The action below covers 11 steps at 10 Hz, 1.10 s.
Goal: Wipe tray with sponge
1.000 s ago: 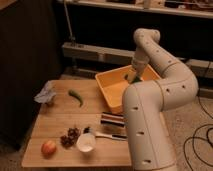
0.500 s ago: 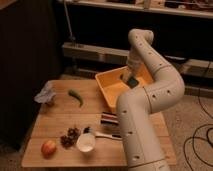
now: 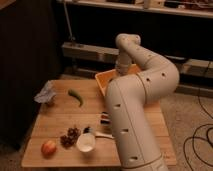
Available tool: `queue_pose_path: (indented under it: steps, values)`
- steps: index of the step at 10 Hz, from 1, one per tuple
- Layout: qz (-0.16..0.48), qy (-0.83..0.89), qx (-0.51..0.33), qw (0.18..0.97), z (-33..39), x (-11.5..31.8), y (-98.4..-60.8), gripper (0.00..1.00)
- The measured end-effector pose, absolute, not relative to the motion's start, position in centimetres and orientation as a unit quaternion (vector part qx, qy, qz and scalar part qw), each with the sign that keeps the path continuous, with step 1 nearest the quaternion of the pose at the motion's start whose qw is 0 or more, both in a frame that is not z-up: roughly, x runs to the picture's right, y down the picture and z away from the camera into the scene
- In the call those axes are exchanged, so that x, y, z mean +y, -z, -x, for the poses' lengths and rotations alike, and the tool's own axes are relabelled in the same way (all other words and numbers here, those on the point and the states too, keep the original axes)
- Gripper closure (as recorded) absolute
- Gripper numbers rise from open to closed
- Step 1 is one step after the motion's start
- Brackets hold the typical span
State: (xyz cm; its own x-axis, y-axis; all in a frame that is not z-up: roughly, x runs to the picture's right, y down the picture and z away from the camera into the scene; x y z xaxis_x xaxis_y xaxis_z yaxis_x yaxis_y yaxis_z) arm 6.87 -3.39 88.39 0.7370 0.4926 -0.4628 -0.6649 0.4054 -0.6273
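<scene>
The yellow-orange tray [image 3: 106,81] stands at the back right of the wooden table, and only its left part shows. My white arm rises from the front right, bends at the top and reaches down toward the tray. The gripper [image 3: 120,73] is above the tray's back part, mostly hidden by the arm's big lower segment. The sponge is hidden from view.
On the wooden table [image 3: 55,120] lie a green pepper [image 3: 76,96], a grey crumpled object [image 3: 46,94], an apple [image 3: 48,148], a dark cluster of grapes [image 3: 71,136], a white cup [image 3: 86,142] and a striped block [image 3: 105,119]. Dark shelving stands behind.
The arm has swung left and closer, so it now covers most of the tray. The wrist has shifted toward the tray's left side.
</scene>
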Motion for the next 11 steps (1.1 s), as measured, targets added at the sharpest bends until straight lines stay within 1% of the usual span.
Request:
queue_pose_path:
  steps: [2,4,6,9,11]
  values:
    - [0.428,-0.336,0.099,0.833,-4.9,-2.1,-88.0,1.00]
    - [0.431,-0.335,0.095,0.832,-4.9,-1.6,-87.1,1.00]
    - [0.430,-0.340,0.095,0.831,-7.4,-1.0,-85.8,1.00]
    - [0.426,-0.364,0.094,0.823,-13.2,-0.1,-83.3,1.00]
    - [0.421,-0.380,0.092,0.818,-15.5,-0.3,-82.6,1.00]
